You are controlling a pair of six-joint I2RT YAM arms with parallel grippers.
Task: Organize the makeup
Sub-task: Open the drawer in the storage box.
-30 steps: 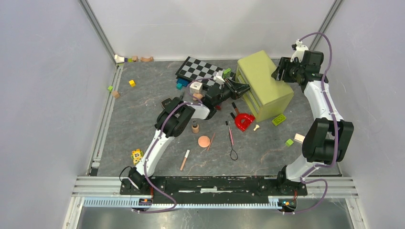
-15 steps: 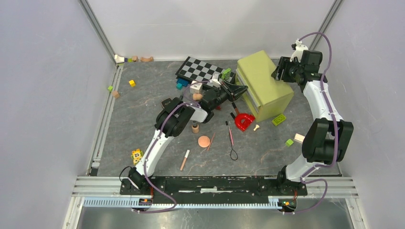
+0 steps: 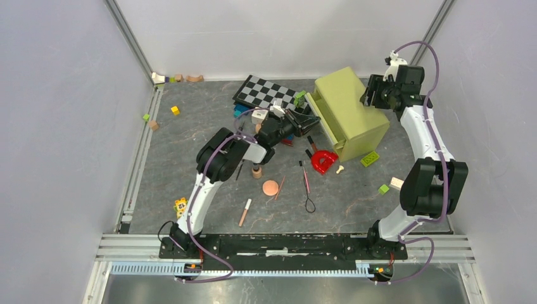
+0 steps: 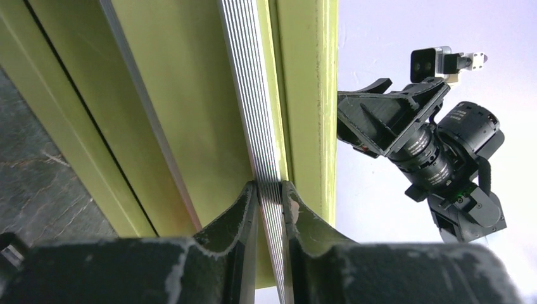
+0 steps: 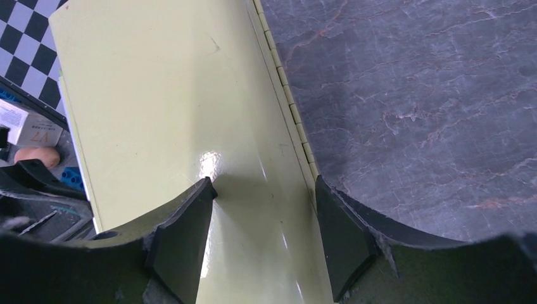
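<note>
- Currently the makeup lies loose on the grey marbled table (image 3: 183,139), near the olive-green case (image 3: 354,104) but outside it. It includes the round peach puff (image 3: 270,187), the small tan bottle (image 3: 256,171), the thin pink pencil (image 3: 306,180) and the wooden pencil (image 3: 244,213).
- Neither gripper holds any of the makeup. Judged from this layout, sorting is not yet under way and the step in hand is opening the case to receive the items.
- The case is a rigid box with smooth, glossy faces; a highlight shows on its top in the right wrist view. A segmented hinge (image 5: 288,95) runs along one top edge. On the front, a ribbed silver strip (image 4: 253,95) runs between green panels divided by dark seams.
- The left gripper (image 4: 269,190) has its fingers pressed together on the ribbed strip, pinching it. The likely purpose is to pull a front panel or drawer outward, and the ribs should resist slipping.
- The right gripper (image 5: 263,190) is spread and holds nothing. One tip sits over the case top and the other at the hinge line. This placement probably braces the case against sliding, though contact cannot be confirmed.
- The red horseshoe-shaped piece (image 3: 324,161) lies just beside the case's near corner, and the checkerboard (image 3: 266,92) lies beyond the left gripper.
</note>
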